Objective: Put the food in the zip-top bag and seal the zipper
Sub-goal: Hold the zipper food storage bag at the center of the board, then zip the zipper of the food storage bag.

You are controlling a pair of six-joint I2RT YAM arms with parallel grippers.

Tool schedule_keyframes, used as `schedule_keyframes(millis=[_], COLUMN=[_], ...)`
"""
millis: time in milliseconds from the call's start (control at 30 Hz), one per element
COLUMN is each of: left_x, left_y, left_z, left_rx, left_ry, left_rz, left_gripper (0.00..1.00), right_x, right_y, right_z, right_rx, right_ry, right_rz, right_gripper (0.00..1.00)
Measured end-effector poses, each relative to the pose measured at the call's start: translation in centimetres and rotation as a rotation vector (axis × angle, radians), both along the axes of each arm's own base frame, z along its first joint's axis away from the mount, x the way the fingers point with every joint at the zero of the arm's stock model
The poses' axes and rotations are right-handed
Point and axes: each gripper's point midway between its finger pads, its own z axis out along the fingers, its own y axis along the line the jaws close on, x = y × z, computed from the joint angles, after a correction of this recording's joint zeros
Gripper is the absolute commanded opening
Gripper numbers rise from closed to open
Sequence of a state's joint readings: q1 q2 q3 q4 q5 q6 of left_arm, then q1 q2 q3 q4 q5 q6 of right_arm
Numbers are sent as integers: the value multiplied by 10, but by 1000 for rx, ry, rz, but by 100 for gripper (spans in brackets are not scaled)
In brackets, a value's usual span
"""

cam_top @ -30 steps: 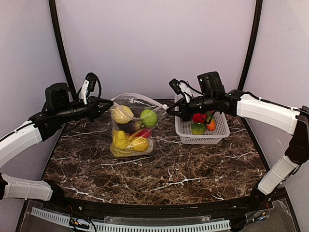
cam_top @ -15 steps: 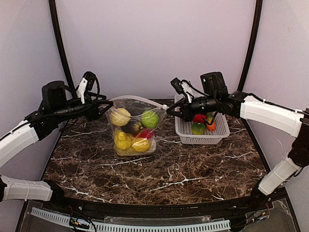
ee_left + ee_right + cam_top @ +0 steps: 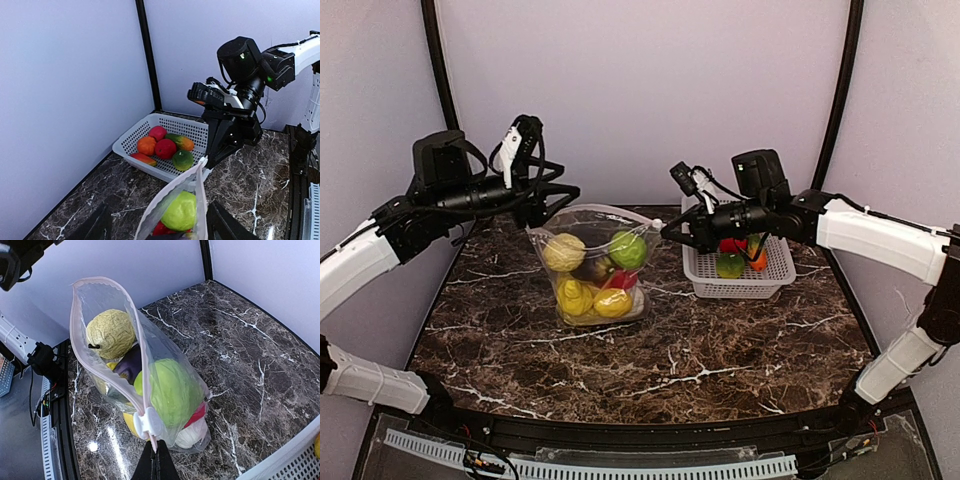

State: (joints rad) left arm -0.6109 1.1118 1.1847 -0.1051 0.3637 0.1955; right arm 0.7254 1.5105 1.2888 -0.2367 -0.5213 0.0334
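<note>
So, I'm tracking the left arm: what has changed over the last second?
The left gripper rose, fingers apart over the zip-top bag, whose left side slid left, widening the mouth. The right gripper stayed shut on the end of the zipper; the food in the basket did not move.

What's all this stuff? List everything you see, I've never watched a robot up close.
zip-top bag: one, clear, mid-table, mouth open
zipper: one, pinkish, along the bag's mouth; white slider near the right gripper
bagged food: about six, yellow, green, purple, red
basket food: about six, red, orange, green
basket: one, white, rear right
table: one, dark marble
left gripper: fingers apart, at the bag's left end
right gripper: pinching the bag's right end
</note>
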Motion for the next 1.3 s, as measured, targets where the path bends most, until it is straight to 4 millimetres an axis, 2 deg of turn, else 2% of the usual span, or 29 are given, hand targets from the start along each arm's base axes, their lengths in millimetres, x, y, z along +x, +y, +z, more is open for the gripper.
schedule_keyframes(millis=[100, 300, 467, 767, 900, 1300], left_x=[-2, -6, -5, 5, 6, 12], left_y=[-31, -84, -114, -131, -132, -136], left_z=[-14, -43, -65, -80, -89, -89], left_rx=[48, 156, 230, 309, 329, 344], left_ry=[29, 63, 96, 128, 141, 139], left_rz=[-70, -187, -252, -278, -282, -279], left_gripper=[62, 53, 47, 28, 27, 27], right_x=[-2, -3, -5, -7, -7, -8], right_y=[3, 5, 8, 12, 12, 14], right_z=[2, 4, 5, 5, 5, 3], right_rx=[9, 23, 33, 40, 43, 42], right_ry=[5, 16, 23, 29, 29, 35], right_rz=[2, -1, 5, 18, 22, 30], right_gripper=[0, 0, 0, 0, 0, 0])
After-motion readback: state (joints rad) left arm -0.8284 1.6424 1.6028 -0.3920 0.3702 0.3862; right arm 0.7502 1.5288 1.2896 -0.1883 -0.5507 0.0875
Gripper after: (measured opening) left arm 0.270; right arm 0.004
